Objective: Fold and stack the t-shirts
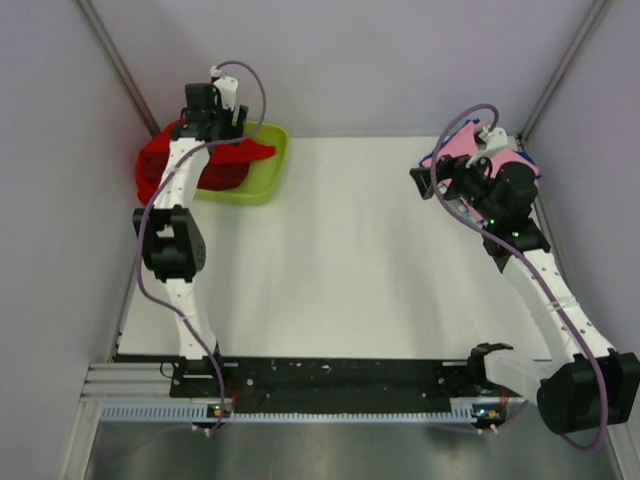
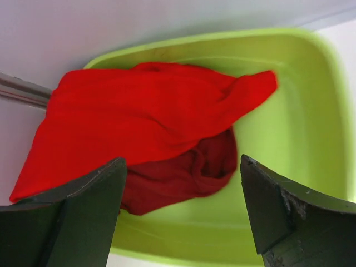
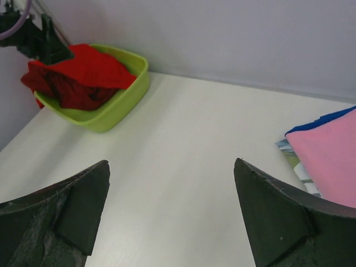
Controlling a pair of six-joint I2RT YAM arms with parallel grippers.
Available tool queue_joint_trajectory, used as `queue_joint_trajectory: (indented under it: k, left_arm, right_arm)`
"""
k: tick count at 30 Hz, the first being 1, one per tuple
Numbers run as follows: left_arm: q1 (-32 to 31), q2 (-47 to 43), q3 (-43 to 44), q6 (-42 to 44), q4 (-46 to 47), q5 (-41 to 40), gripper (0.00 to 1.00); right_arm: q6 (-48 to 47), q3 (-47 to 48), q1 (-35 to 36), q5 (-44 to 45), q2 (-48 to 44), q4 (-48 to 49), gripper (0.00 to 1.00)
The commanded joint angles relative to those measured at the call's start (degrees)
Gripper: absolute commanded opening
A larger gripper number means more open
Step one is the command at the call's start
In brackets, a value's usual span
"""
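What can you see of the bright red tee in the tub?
The bright red tee is soft, matte cloth, unfolded and crumpled in loose folds. It lies in the lime-green tub, draped over a darker red tee, with one side spilling over the tub's rim towards the wall and a corner reaching across the tub's floor. No print shows.

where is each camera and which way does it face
Top external: above, behind the bases, looking down on the table; left arm and right arm show.
Left wrist: over the green tub, looking down at the red t-shirts; left tool shows.
Right wrist: high over the table, facing the green tub; pink t-shirt at right; right tool shows.
Shared: green tub and red t-shirts, in all three.
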Motion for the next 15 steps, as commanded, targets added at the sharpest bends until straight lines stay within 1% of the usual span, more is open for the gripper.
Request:
queue_joint_trajectory:
  k: [1, 4, 5, 8, 11, 13, 15]
  left_arm:
    - [0.01, 10.58, 14.04, 14.22, -11.83, -6.10, 0.88]
    - [-1.83, 13.66, 13.08, 24.69, -7.62, -7.05, 0.89]
    - [-2.53, 14.54, 12.99, 26.64, -6.73, -6.79, 0.89]
    - [-4.56, 17.09, 12.91, 29.20, -2.35, -6.26, 0.89]
    - [-6.32, 21.74, 14.48, 31.92, 4.51, -12.93, 0.87]
    - [-6.76, 25.34, 17.81, 33.94, 2.43, -13.12, 0.87]
    - [-7.28, 27.64, 18.44, 36.05, 2.06, -13.12, 0.86]
  right_arm:
    - [-5.21, 3.88, 2.03, -2.84, 1.98, -4.50, 0.91]
    - [-5.82, 3.88, 2.39, -2.57, 3.21, -5.46, 0.91]
    - [-6.26, 3.88, 2.47, -2.57, 3.65, -5.73, 0.91]
    - [-7.05, 4.14, 2.82, -2.40, 4.97, -6.52, 0.91]
    - [-8.28, 4.84, 2.91, -2.75, 5.41, -8.89, 0.91]
    - [-9.42, 4.84, 3.00, -2.31, 5.24, -9.51, 0.91]
    - [-10.48, 4.93, 3.00, -1.17, 5.06, -9.86, 0.91]
